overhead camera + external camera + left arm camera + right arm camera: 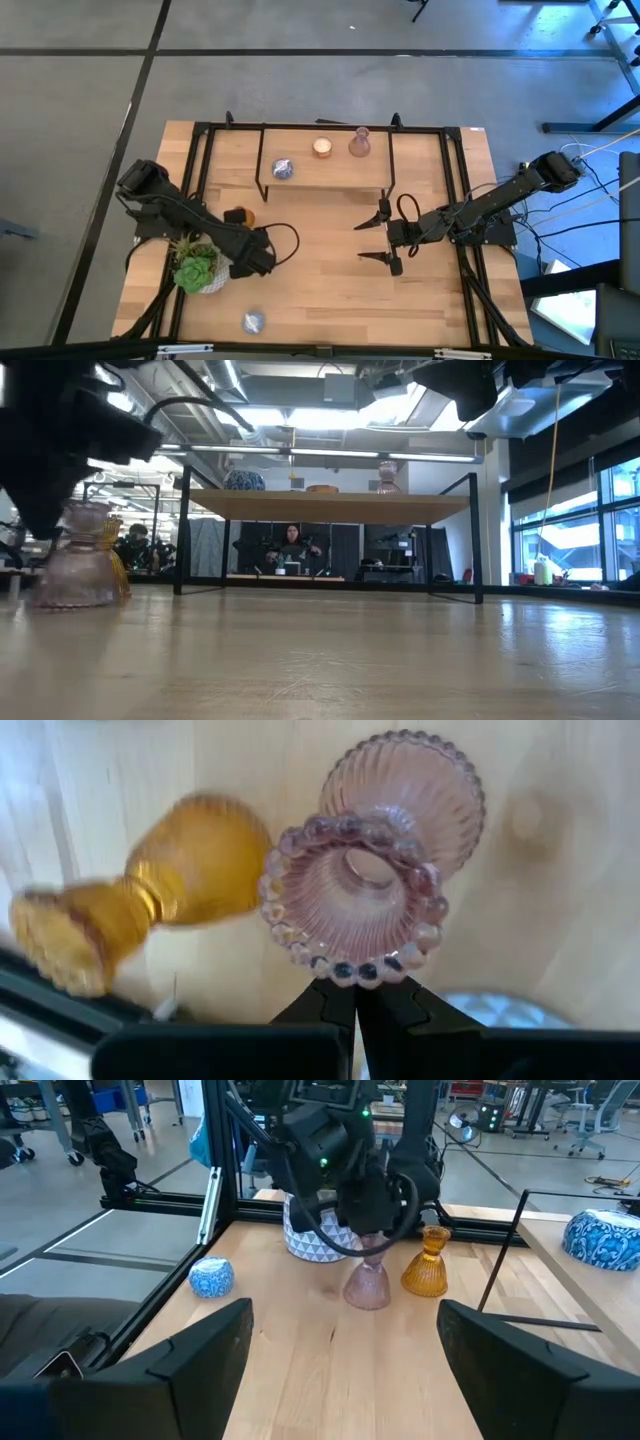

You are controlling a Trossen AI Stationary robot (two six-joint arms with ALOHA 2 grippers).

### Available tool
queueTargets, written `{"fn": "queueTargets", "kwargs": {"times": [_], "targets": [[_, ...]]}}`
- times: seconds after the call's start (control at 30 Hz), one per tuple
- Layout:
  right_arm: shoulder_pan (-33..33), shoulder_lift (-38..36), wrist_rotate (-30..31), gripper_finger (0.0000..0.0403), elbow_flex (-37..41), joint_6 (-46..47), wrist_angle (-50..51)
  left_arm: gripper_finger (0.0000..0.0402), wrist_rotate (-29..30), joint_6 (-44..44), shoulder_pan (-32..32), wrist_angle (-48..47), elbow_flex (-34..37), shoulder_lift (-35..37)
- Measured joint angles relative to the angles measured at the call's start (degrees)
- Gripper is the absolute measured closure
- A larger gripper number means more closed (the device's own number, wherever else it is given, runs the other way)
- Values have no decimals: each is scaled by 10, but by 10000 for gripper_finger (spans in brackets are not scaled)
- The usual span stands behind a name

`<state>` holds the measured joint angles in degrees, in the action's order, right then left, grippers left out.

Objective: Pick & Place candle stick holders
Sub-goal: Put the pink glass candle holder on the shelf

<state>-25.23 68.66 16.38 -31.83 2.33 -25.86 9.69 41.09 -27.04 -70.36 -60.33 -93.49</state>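
One pink holder [370,870] near the desk's left edge: left gripper [355,1005], fingers together, should reopen and straddle its rim squarely.

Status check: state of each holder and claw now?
Table pink holder: upright, on table.
Left claw: shut, empty, beside that holder's rim.
Right claw: open, empty.
Amber holder: upright, free.
Shelf pink holder: upright.
Cream holder: on shelf.
Shelf blue holder: on shelf.
Table blue holder: free.
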Motion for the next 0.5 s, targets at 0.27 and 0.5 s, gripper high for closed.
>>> {"fn": "queueTargets", "kwargs": {"times": [0.27,0.5], "targets": [[0,0,0,82,0,0,0,399,51,-52,26,54,6,0],[0,0,0,82,0,-2,0,400,74,-97,41,112,6,0]]}}
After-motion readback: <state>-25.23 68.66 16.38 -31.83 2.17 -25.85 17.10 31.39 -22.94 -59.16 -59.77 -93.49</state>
